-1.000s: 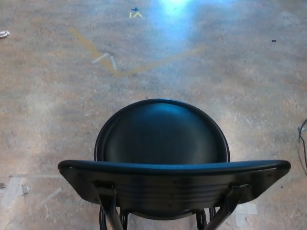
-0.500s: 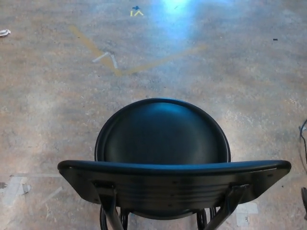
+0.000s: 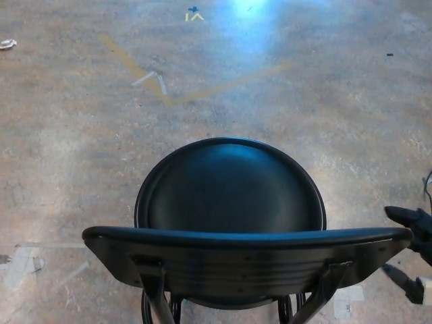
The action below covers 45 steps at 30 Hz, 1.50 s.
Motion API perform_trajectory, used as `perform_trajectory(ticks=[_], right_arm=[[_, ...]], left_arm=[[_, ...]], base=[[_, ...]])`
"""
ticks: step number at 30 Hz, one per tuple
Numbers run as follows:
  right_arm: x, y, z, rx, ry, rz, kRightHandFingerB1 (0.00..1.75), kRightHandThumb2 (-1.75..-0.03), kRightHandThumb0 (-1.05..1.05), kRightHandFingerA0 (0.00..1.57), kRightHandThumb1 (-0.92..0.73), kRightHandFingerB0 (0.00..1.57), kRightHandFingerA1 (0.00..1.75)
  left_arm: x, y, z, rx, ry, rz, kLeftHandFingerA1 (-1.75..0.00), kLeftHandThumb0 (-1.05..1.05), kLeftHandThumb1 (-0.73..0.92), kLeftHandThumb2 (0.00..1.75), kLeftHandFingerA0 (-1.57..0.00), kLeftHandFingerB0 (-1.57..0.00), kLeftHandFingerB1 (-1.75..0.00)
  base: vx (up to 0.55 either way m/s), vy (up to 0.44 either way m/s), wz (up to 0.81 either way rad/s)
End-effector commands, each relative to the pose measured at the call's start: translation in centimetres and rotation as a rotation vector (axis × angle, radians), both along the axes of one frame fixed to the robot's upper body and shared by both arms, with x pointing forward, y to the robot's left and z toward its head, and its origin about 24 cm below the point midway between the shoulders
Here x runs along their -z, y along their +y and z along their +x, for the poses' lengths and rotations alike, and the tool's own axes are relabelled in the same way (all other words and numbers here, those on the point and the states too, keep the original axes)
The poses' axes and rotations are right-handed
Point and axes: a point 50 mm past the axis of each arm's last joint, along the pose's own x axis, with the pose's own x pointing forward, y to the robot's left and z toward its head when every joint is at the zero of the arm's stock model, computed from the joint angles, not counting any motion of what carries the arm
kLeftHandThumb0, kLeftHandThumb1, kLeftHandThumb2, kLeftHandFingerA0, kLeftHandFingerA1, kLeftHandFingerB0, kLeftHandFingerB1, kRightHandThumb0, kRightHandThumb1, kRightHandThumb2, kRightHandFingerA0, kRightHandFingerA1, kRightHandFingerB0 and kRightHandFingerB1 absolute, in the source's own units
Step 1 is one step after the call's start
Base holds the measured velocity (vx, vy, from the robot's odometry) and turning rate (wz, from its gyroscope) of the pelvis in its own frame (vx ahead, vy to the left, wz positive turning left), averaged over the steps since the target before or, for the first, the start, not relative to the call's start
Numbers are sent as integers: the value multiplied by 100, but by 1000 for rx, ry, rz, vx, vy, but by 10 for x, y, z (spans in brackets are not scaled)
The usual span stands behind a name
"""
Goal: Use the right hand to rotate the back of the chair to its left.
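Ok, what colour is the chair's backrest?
Black, same as the round seat; the backrest shows best in the head view.

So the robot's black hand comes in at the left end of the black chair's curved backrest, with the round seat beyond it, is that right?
Not quite: the black hand comes in at the right end of the black chair's curved backrest, not the left. The head view shows it at the picture's right edge. The round seat does lie beyond the backrest.

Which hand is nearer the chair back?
Right. The right hand sits just off the right end of the chair back, fingers apart, not clearly touching. The left hand is not in view.
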Motion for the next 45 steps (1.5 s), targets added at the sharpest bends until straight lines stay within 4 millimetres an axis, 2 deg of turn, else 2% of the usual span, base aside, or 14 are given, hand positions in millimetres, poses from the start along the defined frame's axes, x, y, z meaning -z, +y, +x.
perform_trajectory(ticks=[1, 3, 7, 8, 9, 11, 12, 14, 17, 18, 20, 37, 43, 45], right_arm=[[-6, 18, -4, -216, -11, -95, 64, -97, -105, 0, -44, 0, 60], [-10, 28, -6, -291, -32, -130, 43, -64, -105, 0, -61, 0, 36], [-13, 44, -9, -383, -63, -167, 34, -61, -105, 0, -63, 0, 30], [-14, 55, -10, -437, -55, -170, 58, -94, -105, 0, -45, 0, 56], [-16, 62, -10, -467, -54, -171, 42, -61, -105, 0, -59, 0, 35], [-17, 73, -12, -504, -68, -179, 39, -66, -105, 0, -61, 0, 36], [-17, 77, -12, -516, -76, -180, 52, -97, -105, 0, -48, 0, 50], [-16, 86, -13, -535, -83, -180, 52, -98, -105, 0, -48, 0, 50], [-17, 101, -14, -579, -105, -184, 50, -97, -105, 0, -48, 0, 49], [-17, 108, -15, -601, -114, -170, 33, -64, -105, 0, -63, 0, 29], [-16, 118, -15, -631, -115, -156, 51, -95, -105, 0, -48, 0, 48], [-22, 208, -17, -829, -128, -107, 46, -93, -105, 0, -48, 0, 44], [-28, 249, -19, -928, -156, -114, 32, -65, -105, 0, -64, 0, 28], [-32, 266, -20, -973, -171, -117, 42, -103, -91, 0, -65, 0, 39]], left_arm=[[0, 3, -3, 7, 13, 9, -48, -48, 71, 61, -55, -49, -41], [0, 3, -3, -17, 15, 0, -48, -48, 71, 61, -53, -49, -41], [1, 2, -6, 13, 21, 10, -49, -49, 73, 62, -56, -49, -41], [1, 2, -5, 0, 16, 5, -51, -52, 67, 63, -56, -48, -42], [1, 2, -4, -10, 12, 1, -65, -46, 56, 98, -53, -38, -55], [0, 1, -3, 2, 13, 5, -65, -48, 57, 98, -54, -40, -55], [0, 1, -3, 5, 14, 8, -52, -53, 67, 64, -57, -49, -43], [0, 2, -3, 1, 15, 8, -49, -49, 72, 61, -55, -50, -41], [0, 3, -4, -4, 17, 9, -48, -48, 72, 61, -55, -50, -41], [0, 3, -3, -4, 16, 10, -49, -47, 73, 61, -55, -50, -41], [0, 3, -4, -7, 15, 7, -48, -48, 71, 61, -56, -50, -41], [-1, 2, 2, -10, -1, 2, -51, -50, 68, 63, -56, -48, -42], [-1, 3, 2, -30, -9, -2, -50, -48, 72, 61, -57, -50, -42], [-2, 3, 3, -36, -9, -6, -49, -46, 72, 61, -56, -49, -42]], base=[[0, 0, 0], [0, 0, 0], [0, 0, 0], [0, 0, 0], [0, 0, 0], [0, 0, 0], [0, 0, 0], [0, 0, 0], [0, 0, 0], [0, 0, 0], [0, 0, 0], [0, 0, 0], [0, 0, 0], [0, 0, 0]])
